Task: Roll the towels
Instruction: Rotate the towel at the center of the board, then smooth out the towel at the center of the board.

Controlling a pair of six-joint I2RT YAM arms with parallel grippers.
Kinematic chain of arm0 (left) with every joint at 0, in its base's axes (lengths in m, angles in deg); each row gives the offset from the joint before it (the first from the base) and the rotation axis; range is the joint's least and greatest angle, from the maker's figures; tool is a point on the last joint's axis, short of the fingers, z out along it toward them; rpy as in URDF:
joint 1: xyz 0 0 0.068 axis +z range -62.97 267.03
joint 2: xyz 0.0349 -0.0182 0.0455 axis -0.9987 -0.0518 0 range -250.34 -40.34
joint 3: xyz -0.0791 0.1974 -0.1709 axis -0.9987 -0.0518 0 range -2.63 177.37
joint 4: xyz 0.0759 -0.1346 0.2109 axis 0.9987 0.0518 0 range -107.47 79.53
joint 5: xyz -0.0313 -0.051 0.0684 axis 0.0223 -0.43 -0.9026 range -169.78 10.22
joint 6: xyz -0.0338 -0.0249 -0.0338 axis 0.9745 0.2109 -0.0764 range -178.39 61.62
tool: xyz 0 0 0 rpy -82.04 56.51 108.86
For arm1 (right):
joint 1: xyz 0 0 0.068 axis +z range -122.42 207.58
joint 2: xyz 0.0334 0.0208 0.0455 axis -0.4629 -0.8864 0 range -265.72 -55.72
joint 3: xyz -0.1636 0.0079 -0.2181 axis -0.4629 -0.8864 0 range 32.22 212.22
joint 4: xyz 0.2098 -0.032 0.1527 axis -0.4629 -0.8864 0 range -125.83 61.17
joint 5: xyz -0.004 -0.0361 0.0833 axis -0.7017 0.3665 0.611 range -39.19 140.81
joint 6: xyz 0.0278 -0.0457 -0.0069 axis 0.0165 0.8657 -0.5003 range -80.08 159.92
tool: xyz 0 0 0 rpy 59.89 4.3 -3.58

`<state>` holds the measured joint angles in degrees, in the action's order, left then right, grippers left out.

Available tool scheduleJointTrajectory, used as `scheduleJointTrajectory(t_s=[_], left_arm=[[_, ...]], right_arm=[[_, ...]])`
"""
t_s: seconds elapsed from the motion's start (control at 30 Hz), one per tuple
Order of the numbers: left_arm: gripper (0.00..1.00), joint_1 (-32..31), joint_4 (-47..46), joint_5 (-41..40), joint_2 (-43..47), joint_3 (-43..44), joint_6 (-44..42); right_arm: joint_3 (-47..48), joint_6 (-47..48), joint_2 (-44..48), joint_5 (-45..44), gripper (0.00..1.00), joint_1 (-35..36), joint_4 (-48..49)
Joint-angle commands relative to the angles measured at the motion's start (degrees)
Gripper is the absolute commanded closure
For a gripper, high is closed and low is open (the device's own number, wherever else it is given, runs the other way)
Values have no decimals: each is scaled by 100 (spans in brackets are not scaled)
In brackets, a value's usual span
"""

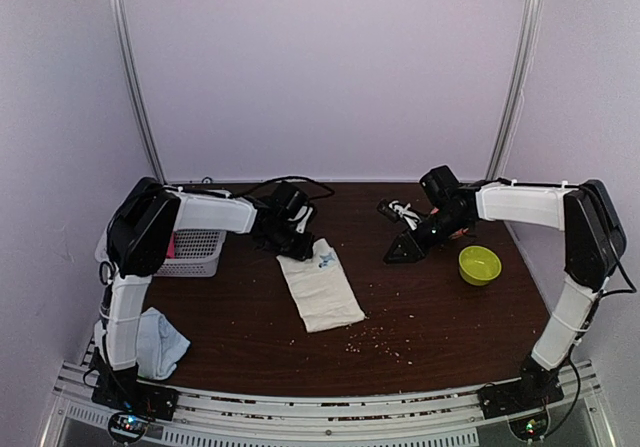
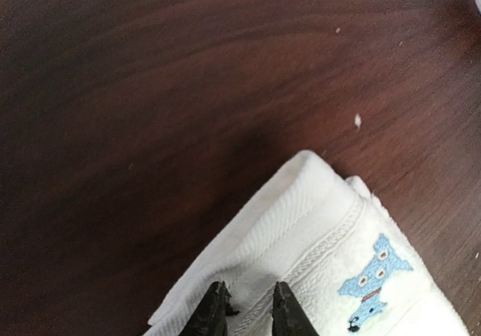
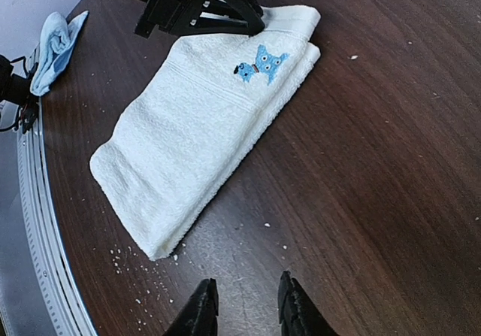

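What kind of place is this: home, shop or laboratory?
Probably a laboratory robot cell: left arm and right arm bolted to a metal rail, plain white walls around the dark table, and practice props, a cream towel and a green bowl.

The left arm [image 1: 205, 212] and right arm [image 1: 520, 205] share white tubular links and boxy black joint housings. A thin black cable [image 1: 290, 178] loops by the left wrist. The left gripper [image 2: 250, 295] and right gripper [image 3: 246, 295] have slim, tapered black fingers [image 2: 214, 313].

The cream-white towel [image 1: 320, 289] lies flat and unrolled; the pale blue towel [image 1: 160, 342] sits crumpled, well apart.
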<state>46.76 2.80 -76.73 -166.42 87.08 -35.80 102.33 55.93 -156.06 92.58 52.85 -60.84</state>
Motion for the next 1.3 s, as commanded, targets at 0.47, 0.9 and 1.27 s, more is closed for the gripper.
scheduleJointTrajectory(t_s=[0.47, 0.9, 1.27], left_arm=[[62, -157, -426, 81, 765, 332, -927], [91, -1518, -1622, 716, 2129, -2570, -1158], [100, -2015, -1974, 688, 1327, -2938, -866]], right_arm=[[-167, -74, 772, -245, 70, -486, 345], [1033, -576, -372, -519, 68, 51, 365], [2760, -1055, -2515, -7, 71, 684, 352]])
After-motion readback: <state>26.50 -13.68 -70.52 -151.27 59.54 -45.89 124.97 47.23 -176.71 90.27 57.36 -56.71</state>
